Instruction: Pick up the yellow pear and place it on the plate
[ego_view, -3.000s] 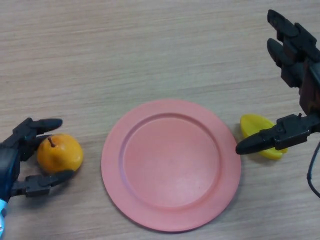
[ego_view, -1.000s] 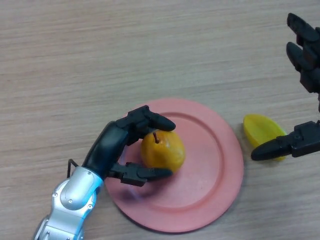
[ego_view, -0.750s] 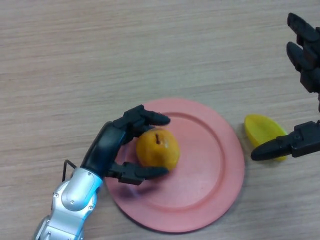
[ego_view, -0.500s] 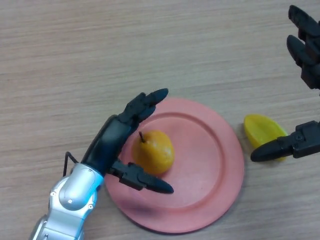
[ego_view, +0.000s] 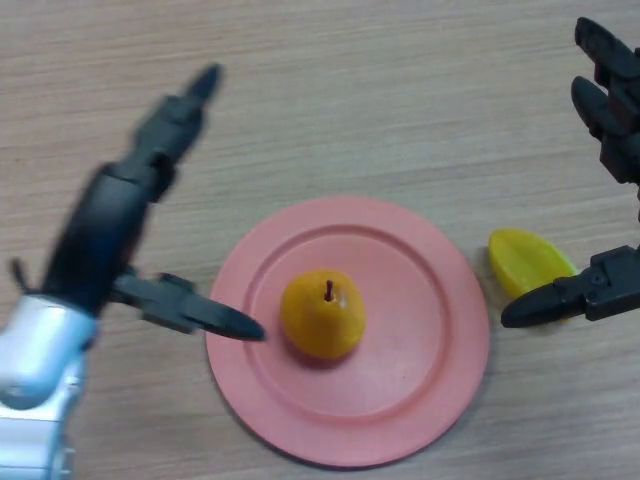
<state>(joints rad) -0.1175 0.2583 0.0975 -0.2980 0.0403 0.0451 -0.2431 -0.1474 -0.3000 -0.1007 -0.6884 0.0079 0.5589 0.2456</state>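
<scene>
Half a second before, the left hand (ego_view: 110, 215) had been spread around the pear (ego_view: 321, 313) on the plate; by this moment it had lifted clear and swung back toward the plate's left edge, leaving the fruit alone. The pear sat upright on the plate (ego_view: 420, 370), stem up, a little left of centre in the flat well, touching nothing but the plate. The left hand was wide open, its fingers stretched straight up and away over the table (ego_view: 330, 100) and its thumb reaching just over the plate's left rim, apart from the pear. On the far side, a small yellow object (ego_view: 520, 258), which could not be identified, lay on the table just beside the plate's right rim. The right hand (ego_view: 612, 130) hovered there, relaxed and spread, holding nothing, its thumb overlapping the yellow object in this view; whether it touched it could not be told. Judged from this, the placing was done and the step in hand was the release and retreat. The next move would call only for drawing the left arm fully away from the plate without the thumb clipping the rim or nudging the pear, which looked round enough to roll if knocked.
</scene>
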